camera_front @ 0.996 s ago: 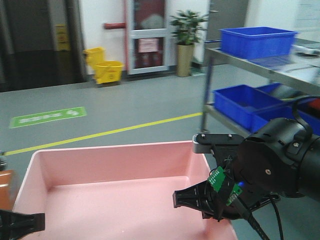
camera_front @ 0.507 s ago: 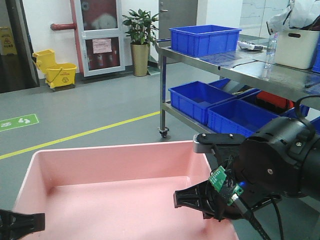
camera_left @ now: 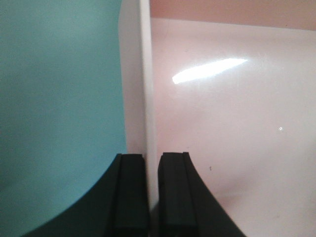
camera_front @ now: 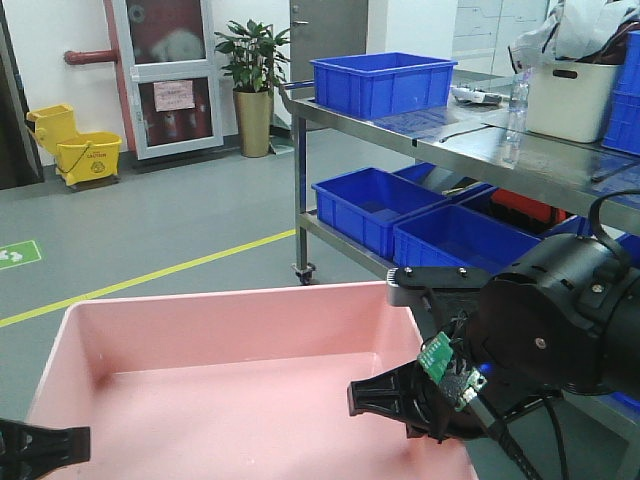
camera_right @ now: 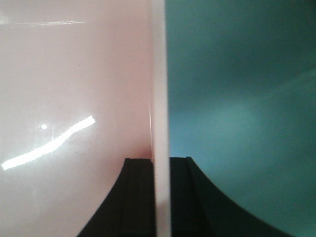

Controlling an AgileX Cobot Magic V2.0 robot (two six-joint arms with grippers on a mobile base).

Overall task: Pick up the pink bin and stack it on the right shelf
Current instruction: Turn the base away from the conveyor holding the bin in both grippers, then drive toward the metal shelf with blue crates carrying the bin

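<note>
Operator: Right shelf [camera_front: 500, 150] has slid leftward in the front view, toward centre. The foot of its corner leg reaches the pink bin's far rim in that view.

Checker: Bin condition?

Operator: Pale, glossy, smooth-walled, level, low in front. Left gripper [camera_left: 152, 195] pinches its left wall; right gripper [camera_right: 159, 190] pinches its right wall.

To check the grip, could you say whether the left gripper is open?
No, the left gripper clamps the wall of the pink bin.
</note>
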